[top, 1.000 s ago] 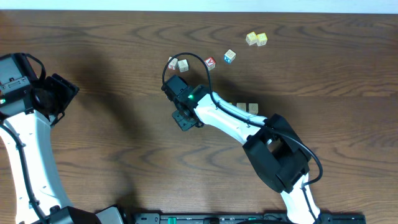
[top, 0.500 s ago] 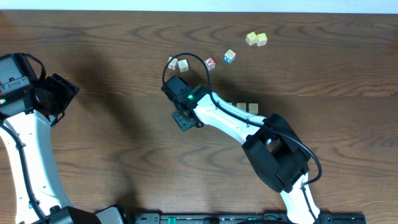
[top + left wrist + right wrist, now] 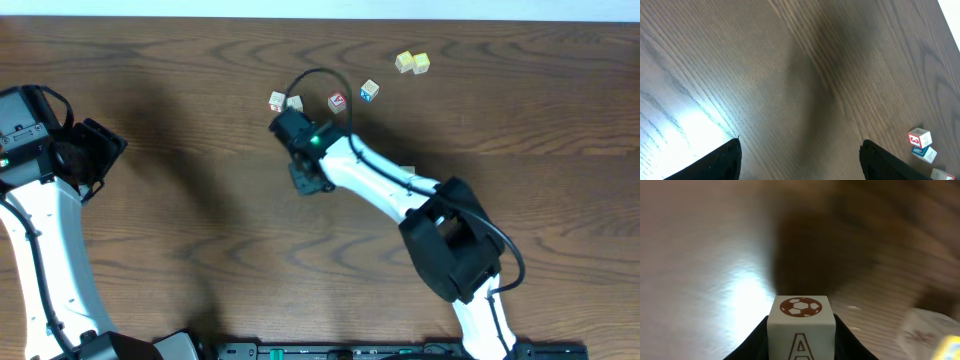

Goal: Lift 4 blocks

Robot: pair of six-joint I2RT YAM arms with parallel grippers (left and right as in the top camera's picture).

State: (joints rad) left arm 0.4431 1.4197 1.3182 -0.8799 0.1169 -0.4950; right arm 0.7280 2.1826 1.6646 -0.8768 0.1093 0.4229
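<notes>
With the right gripper's (image 3: 800, 339) jaws pinching the cream letter block (image 3: 800, 317) by its sides over the worktop (image 3: 700, 255), a straight, level, firmly held rise should best clear the pair of cream blocks (image 3: 285, 102) nearby, while the left gripper's (image 3: 800, 157) jaws stand spread and empty.
</notes>
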